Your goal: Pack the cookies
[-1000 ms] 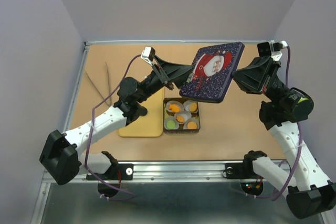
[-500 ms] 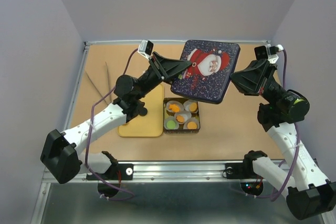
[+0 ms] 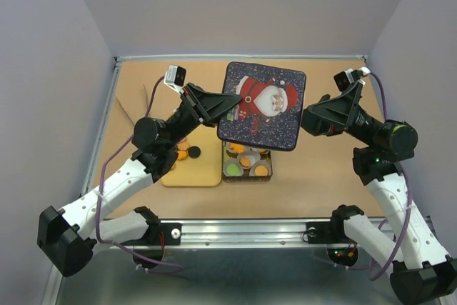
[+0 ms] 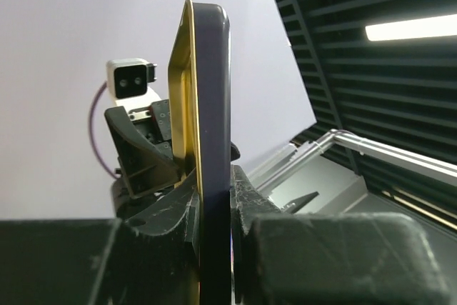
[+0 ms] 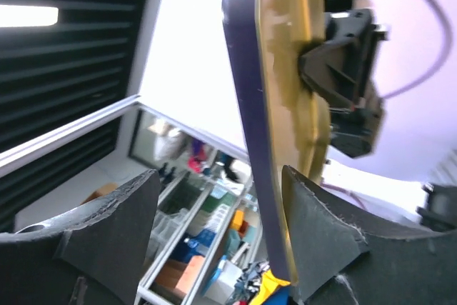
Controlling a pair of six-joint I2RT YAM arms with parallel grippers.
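Overhead view of my two-arm rig working on a brown table (image 3: pixel 314 169). A dark blue, square tin lid (image 3: pixel 260 105) with a Santa picture on top is held in the air above the far half of an open tin (image 3: pixel 248 179). The lid covers part of the tin from this view.

The left end effector (image 3: pixel 228 107) is clamped on the lid's left edge. In the left wrist view the lid (image 4: pixel 214 141) stands edge-on, with its gold inner face on the left. Both fingers (image 4: pixel 171 212) press against it.

The right end effector (image 3: pixel 305 121) sits just beside the lid's right edge with its fingers apart. In the right wrist view the lid's edge (image 5: pixel 275 105) reaches into the wide gap between the two fingers (image 5: pixel 114 226). It lies close to the right-hand one, and I cannot tell whether it touches that finger. Nothing is clamped on this side.

The cookies (image 3: pixel 248 162) are in two places. Several lie inside the open tin, set in white paper cups: orange ones, and a green one at the near-left corner. A few more, orange and one black, lie on a yellow board (image 3: pixel 200 173). The board lies flat on the table, touching the tin's left side. The left arm crosses above the board and hides part of it.
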